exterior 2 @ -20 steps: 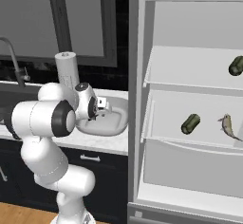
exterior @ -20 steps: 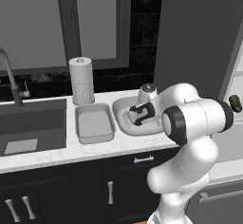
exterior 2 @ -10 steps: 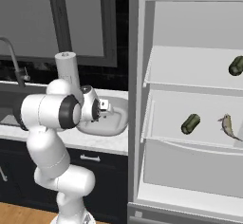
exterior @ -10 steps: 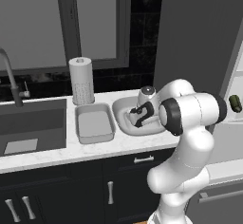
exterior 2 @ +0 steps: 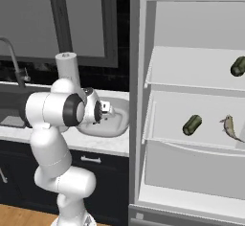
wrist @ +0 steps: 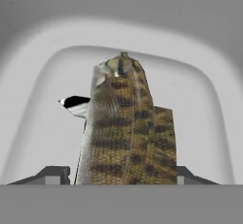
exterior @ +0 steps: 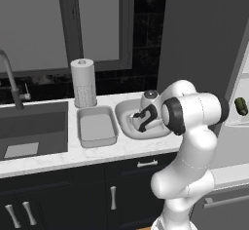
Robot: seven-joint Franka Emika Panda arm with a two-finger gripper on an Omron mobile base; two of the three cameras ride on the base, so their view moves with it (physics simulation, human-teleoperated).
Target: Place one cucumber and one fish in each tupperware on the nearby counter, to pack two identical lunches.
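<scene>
Gripper (wrist: 124, 173) partly closed w/ brown-banded fish (wrist: 126, 128) btwn finger tips; fish hangs nose-down over rounded tupperware dish (exterior: 127, 114), prob. for drop-in. Whether jaws grip firmly or are releasing: cannot tell.

Dish on marble counter (exterior: 73, 158), just beside narrow rect. tray (exterior: 97, 128), which looks bare.

Open fridge at right: cucumber (exterior 2: 192, 124) and 2nd fish (exterior 2: 230, 127) on middle shelf, another cucumber (exterior 2: 238, 66) on shelf above. Judgement: packing at early stage.

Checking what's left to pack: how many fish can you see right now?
2: one fish between the gripper fingertips, over the wider dish; another on the fridge's middle shelf. More may be hidden.
</scene>
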